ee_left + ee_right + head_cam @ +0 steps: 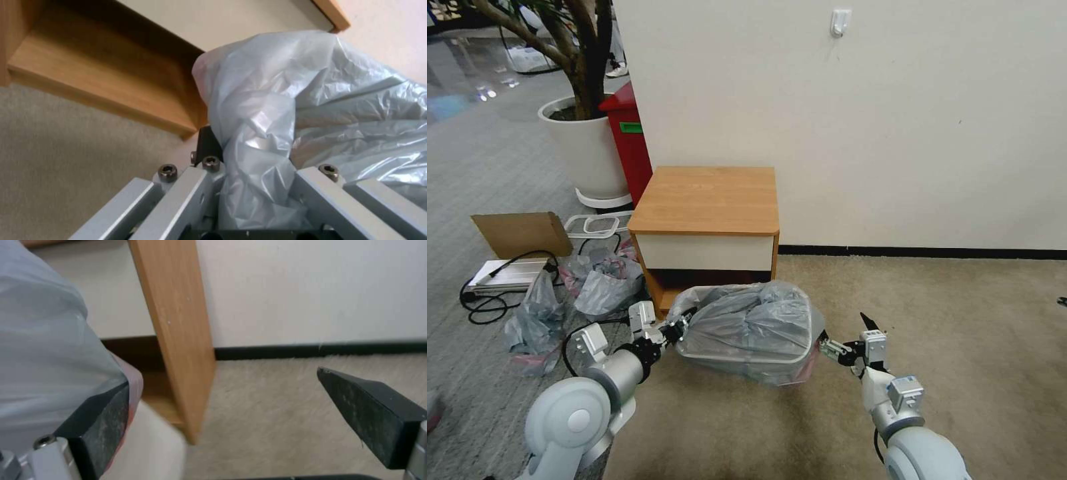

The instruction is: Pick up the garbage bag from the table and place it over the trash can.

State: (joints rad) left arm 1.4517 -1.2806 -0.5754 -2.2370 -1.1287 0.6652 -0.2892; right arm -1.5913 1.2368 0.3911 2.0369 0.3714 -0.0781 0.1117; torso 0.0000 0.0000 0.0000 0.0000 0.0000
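Note:
The garbage bag [754, 320], crinkly translucent grey, lies puffed up over the trash can [740, 361] on the carpet in front of the table [707, 197]. My left gripper [679, 327] is at the bag's left edge. In the left wrist view a bunch of bag [276, 110] is pinched between its fingers [206, 146]. My right gripper [844, 337] is at the bag's right edge, open. In the right wrist view one of its pads [102, 420] rests against the bag's pinkish-red rim [133, 386] on the cream trash can [155, 446]. The other pad [373, 413] hangs free over the carpet.
Scrunched grey-and-pink bags [600, 280] lie heaped on the floor to the left, with a cardboard piece [520, 233], a metal box with cables [507, 273] and a white tray [594, 225]. A red bin [627, 133] and white planter [584, 143] stand behind. Open carpet lies to the right.

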